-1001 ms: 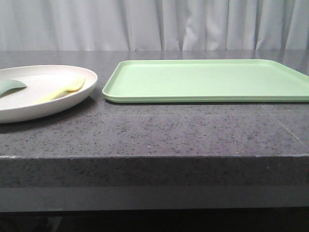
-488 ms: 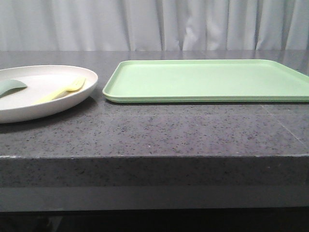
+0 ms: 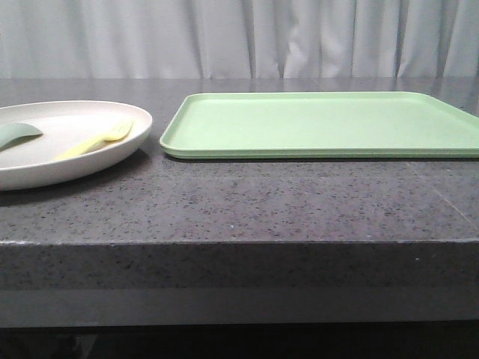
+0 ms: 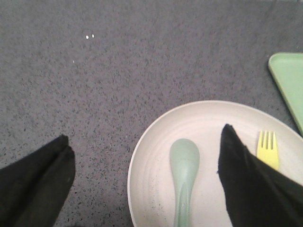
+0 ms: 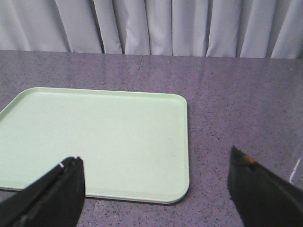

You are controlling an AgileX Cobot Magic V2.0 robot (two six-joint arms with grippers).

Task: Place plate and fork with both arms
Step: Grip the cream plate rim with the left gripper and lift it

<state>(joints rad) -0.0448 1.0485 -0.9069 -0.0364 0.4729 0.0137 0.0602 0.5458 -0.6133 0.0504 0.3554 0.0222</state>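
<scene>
Small pale-yellow plastic fork (image 3: 96, 140) lies on round cream matte plate (image 3: 112, 158), beside grey-green spoon (image 4: 182, 177). Left gripper (image 4: 144, 146) and right gripper (image 5: 156, 176): fingers spread apart, empty.

Soft, even, diffuse light fills all three views, with nothing blown out. In the front view the plate (image 3: 45, 161) casts a faint dark shadow on the speckled countertop (image 3: 247, 202) under its near rim, and the light-green tray (image 3: 322, 123) leaves only a thin one along its front edge. The curtain (image 3: 239, 37) behind is bright and slightly hazy. Both wrist views are soft: the black fingers (image 4: 33, 184) of the left gripper and the fingers (image 5: 52, 198) of the right are out of focus, featureless dark shapes with blurred edges. The spoon (image 4: 183, 175) and fork (image 4: 267, 149) ahead of the left fingers look mildly soft, colours washed
</scene>
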